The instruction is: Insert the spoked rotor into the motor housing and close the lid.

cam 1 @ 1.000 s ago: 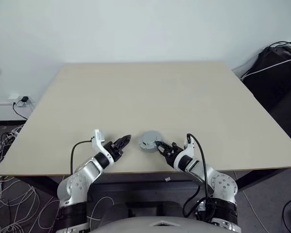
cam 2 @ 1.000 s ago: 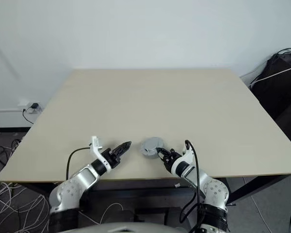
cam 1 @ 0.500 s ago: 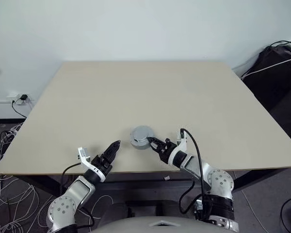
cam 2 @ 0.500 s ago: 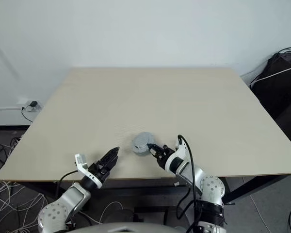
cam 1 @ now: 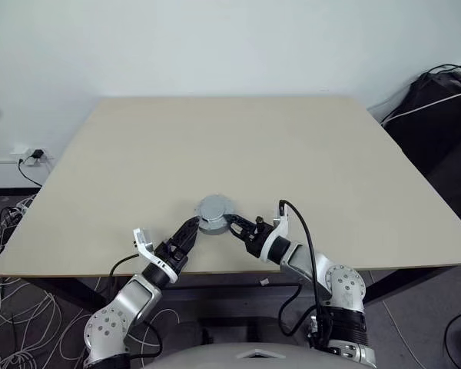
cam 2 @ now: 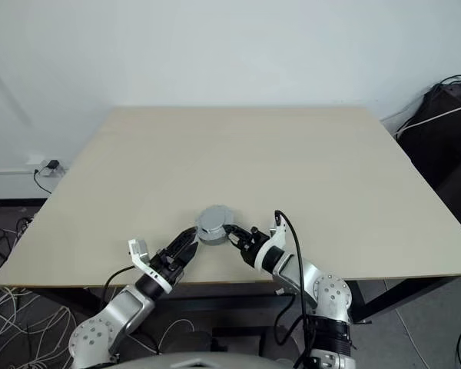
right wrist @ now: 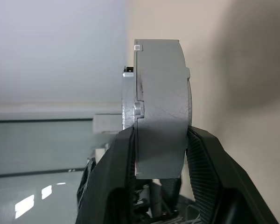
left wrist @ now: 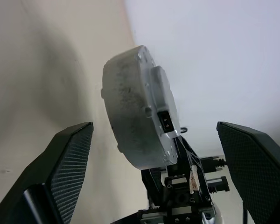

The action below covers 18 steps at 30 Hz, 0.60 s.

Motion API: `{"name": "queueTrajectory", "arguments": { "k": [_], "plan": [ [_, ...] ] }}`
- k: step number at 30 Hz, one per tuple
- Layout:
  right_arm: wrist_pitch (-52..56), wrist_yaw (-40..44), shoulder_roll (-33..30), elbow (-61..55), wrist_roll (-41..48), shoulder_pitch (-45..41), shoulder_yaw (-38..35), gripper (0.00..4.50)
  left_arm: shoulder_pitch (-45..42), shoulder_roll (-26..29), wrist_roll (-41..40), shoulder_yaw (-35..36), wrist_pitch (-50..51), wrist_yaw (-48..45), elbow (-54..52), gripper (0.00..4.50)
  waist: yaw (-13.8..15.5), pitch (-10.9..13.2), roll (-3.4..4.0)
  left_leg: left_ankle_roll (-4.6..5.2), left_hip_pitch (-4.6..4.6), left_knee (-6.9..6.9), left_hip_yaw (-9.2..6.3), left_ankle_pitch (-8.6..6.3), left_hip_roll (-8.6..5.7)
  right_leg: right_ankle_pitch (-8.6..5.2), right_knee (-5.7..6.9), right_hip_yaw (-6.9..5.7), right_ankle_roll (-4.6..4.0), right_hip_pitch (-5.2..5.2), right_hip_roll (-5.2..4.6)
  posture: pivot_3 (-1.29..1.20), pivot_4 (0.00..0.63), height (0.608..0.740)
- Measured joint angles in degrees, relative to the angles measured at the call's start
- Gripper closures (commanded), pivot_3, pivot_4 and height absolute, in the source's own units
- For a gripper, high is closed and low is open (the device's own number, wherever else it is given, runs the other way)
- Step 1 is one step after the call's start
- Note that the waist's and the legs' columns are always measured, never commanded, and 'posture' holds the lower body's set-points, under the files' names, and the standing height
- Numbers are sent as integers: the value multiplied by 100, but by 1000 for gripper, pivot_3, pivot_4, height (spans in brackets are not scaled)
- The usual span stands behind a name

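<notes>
motor housing (cam 1: 213,212), a pale grey disc, hangs just above the near edge of the beige table (cam 1: 238,146), pinched across its thickness by the right gripper (right wrist: 154,154), whose black fingers (right wrist: 119,168) press its two flat faces. the right arm angles in from the right, forward and leftward. the left gripper (cam 1: 189,233) reaches in level from the other side with jaws spread wide, tips beside the disc but gripping nothing. black bag (cam 1: 438,100) sits beyond the table's far right.
</notes>
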Motion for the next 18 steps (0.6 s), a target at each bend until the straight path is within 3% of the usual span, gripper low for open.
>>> {"name": "queueTrajectory", "arguments": {
  "k": [18],
  "plan": [
    [-9,-257,-290,-9,978,105,427,3244,44,18,-312,-296,-520,31,6,24,3,1,-2,3,0,1,0,5,1,-1,0,1,-2,2,4,0,0,740]
  ]
}}
